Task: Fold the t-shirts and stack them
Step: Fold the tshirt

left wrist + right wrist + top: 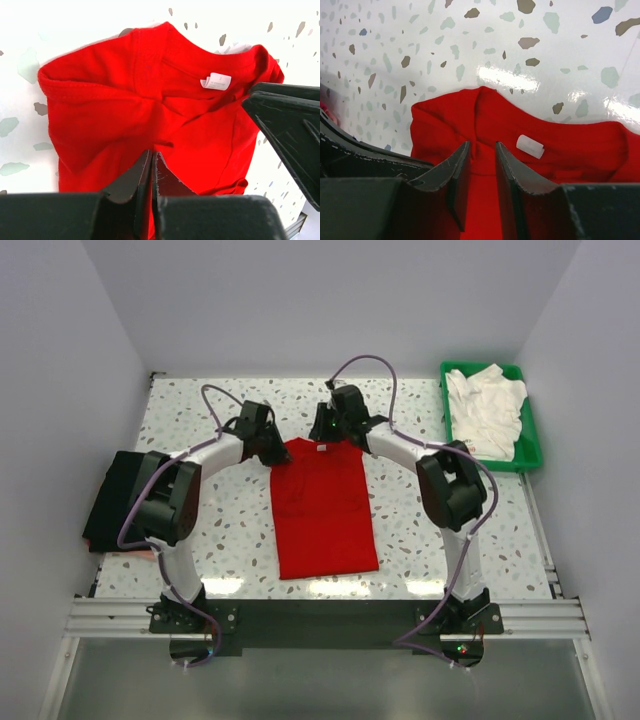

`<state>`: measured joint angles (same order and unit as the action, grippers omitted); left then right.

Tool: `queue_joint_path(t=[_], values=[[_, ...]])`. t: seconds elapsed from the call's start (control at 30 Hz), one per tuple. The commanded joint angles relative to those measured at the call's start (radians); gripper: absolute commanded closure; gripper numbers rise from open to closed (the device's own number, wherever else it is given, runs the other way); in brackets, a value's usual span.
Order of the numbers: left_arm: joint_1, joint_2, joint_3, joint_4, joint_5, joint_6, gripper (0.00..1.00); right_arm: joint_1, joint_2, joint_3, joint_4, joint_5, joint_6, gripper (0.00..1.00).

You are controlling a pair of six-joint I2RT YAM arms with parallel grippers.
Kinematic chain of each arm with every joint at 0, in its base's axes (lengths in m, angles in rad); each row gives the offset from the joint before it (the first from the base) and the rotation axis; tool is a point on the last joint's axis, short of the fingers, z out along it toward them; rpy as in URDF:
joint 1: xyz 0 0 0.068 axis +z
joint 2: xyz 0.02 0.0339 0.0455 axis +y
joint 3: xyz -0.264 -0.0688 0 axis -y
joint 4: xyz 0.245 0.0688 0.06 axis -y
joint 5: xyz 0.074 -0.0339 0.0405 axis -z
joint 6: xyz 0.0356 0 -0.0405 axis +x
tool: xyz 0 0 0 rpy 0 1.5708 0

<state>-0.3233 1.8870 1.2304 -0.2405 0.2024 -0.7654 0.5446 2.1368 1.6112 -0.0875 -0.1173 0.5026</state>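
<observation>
Looking down, you see the red t-shirt (324,508) folded into a long, soft rectangle mid-way across the glossy speckled surface (420,540). Its small white neck label (216,81) is printed too finely to read. Your left gripper (151,156) has its jaws pinched together on the red knit below the collar (the cloth puckers there), while the right gripper (482,146) stands with jaws apart astride a raised ridge of cloth.
</observation>
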Motion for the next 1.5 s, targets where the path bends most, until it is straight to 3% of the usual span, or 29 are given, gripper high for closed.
queue_joint_path(t=[0.0, 0.1, 0.17, 0.3, 0.57, 0.87, 1.0, 1.1, 1.23, 1.47], values=[[-0.007, -0.037, -0.006, 0.032, 0.011, 0.026, 0.93, -0.006, -0.084, -0.019, 0.020, 0.042, -0.033, 0.69], [-0.007, -0.034, 0.001, 0.012, -0.014, 0.041, 0.91, -0.006, -0.101, -0.037, 0.014, 0.051, -0.041, 0.69], [-0.007, -0.023, 0.017, -0.008, -0.049, 0.051, 0.79, -0.006, -0.117, -0.053, 0.018, 0.054, -0.044, 0.69], [-0.005, 0.006, 0.052, -0.029, -0.078, 0.078, 0.67, -0.006, -0.138, -0.086, 0.023, 0.056, -0.049, 0.69], [-0.013, 0.041, 0.069, 0.015, 0.008, 0.086, 0.64, -0.006, -0.155, -0.120, 0.026, 0.056, -0.055, 0.69], [-0.029, 0.061, 0.087, -0.013, -0.017, 0.100, 0.64, -0.006, -0.175, -0.145, 0.026, 0.067, -0.061, 0.69], [-0.037, 0.060, 0.087, -0.017, -0.018, 0.101, 0.72, -0.006, -0.178, -0.152, 0.025, 0.068, -0.064, 0.69], [-0.042, 0.032, 0.078, -0.014, -0.008, 0.101, 0.88, -0.006, -0.186, -0.163, 0.023, 0.077, -0.067, 0.69], [-0.046, -0.031, 0.047, 0.004, 0.018, 0.094, 0.98, -0.008, -0.187, -0.168, 0.011, 0.100, -0.076, 0.69], [-0.051, -0.146, -0.040, 0.049, 0.049, 0.095, 1.00, -0.009, -0.179, -0.169, -0.004, 0.114, -0.084, 0.69]])
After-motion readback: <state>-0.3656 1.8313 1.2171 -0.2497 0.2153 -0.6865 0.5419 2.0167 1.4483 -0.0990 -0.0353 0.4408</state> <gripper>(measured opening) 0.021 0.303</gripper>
